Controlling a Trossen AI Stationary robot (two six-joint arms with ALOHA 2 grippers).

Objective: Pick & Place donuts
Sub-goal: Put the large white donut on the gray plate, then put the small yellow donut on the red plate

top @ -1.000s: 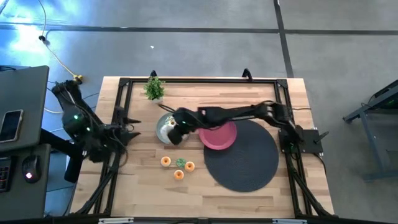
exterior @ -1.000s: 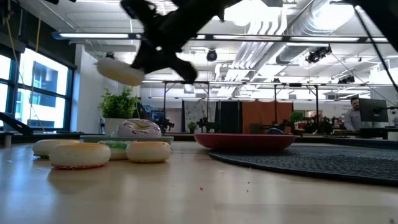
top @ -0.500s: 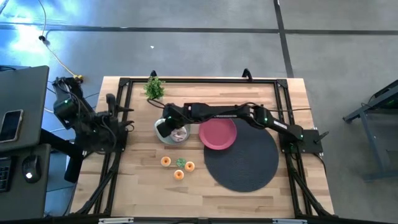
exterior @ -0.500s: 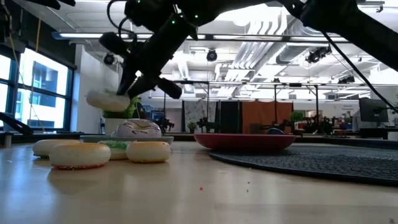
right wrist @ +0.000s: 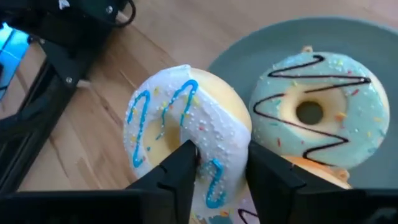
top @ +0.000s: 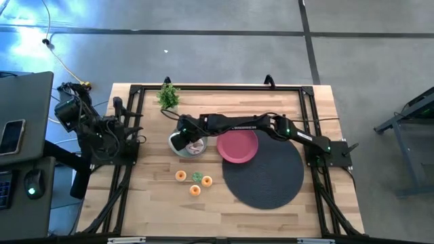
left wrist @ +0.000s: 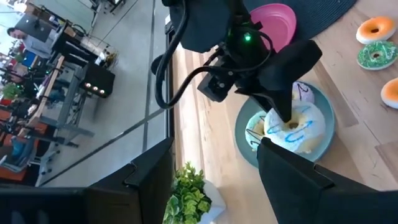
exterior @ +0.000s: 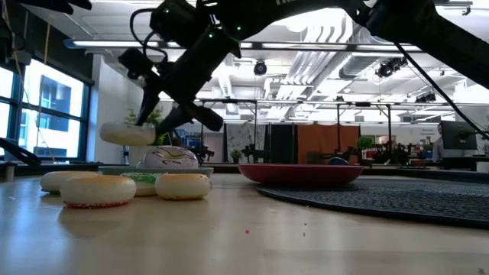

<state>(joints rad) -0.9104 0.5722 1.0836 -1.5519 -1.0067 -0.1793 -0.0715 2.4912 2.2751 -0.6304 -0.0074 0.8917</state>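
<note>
Right gripper is clamped on the white-iced toy donut with blue squiggles. It hangs over the round grey-green plate's rim. Left gripper waits open at the table's left edge.

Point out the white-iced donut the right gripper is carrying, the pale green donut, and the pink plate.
white-iced donut [right wrist: 186, 140]: right wrist view, its blue-striped icing.
pale green donut [right wrist: 323, 121]: right wrist view, icing beside its hole.
pink plate [top: 237, 146]: high view, its bare middle.
</note>
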